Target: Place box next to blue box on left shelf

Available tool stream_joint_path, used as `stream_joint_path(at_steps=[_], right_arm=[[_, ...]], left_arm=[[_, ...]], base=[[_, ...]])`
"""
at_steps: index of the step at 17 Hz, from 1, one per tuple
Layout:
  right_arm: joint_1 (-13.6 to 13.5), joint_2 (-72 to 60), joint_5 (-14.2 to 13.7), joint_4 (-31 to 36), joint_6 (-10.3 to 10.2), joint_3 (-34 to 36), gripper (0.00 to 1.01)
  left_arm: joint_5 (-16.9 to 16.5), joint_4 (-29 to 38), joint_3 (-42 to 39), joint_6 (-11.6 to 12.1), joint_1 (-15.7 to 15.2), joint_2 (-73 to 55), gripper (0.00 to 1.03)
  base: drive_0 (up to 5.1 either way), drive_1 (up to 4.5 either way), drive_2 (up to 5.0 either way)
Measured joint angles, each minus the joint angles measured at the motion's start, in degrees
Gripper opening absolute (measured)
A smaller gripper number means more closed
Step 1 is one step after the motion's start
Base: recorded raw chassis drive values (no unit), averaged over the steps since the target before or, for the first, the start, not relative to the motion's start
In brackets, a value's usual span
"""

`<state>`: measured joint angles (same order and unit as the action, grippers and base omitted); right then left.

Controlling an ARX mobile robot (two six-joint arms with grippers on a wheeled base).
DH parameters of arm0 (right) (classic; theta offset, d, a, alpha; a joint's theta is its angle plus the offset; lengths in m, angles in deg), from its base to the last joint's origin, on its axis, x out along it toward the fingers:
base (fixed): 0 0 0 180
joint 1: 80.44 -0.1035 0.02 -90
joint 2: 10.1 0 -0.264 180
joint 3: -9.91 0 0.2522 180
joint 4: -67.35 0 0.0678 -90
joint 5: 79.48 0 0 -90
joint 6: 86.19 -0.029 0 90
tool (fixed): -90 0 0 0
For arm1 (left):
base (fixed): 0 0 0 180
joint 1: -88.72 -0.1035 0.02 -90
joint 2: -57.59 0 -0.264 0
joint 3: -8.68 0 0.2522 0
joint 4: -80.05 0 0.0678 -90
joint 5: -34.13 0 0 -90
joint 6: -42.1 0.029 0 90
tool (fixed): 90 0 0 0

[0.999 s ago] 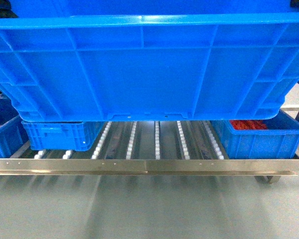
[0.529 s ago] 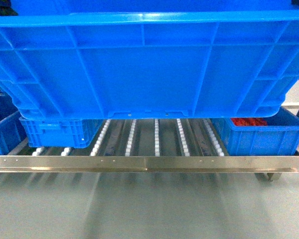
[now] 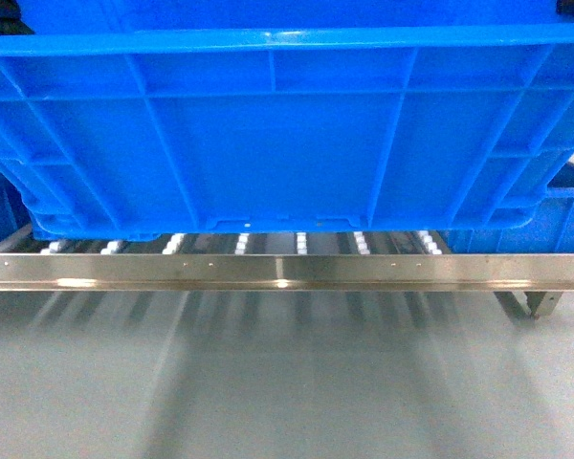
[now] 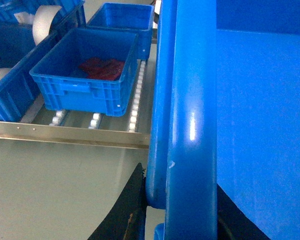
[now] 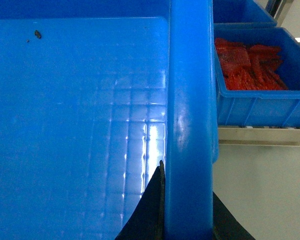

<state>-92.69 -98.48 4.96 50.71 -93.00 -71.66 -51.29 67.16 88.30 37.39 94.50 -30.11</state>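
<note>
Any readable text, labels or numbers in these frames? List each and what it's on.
None readable in any view.
The box: plain ribbed wall, no label or marking.
The smaller blue crate on the left shelf: no print visible.
The crate of red items: no label visible.

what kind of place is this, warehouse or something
Likely a warehouse or factory parts-storage area. A metal flow rack with white roller wheels holds blue plastic crates, some with red parts, over a plain grey floor. The carried box matches them.
</note>
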Motion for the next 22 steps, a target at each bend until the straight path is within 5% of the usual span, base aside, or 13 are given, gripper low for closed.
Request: stream_joint_path(at_steps=[22], right_arm=[[0.0,-0.1,0.0,0.0,0.0,0.1,0.08]], left_arm=[[0.0,0.0,0.0,0.0,0.0,0.0,0.19]], base=[[0.0,0.00,0.0]])
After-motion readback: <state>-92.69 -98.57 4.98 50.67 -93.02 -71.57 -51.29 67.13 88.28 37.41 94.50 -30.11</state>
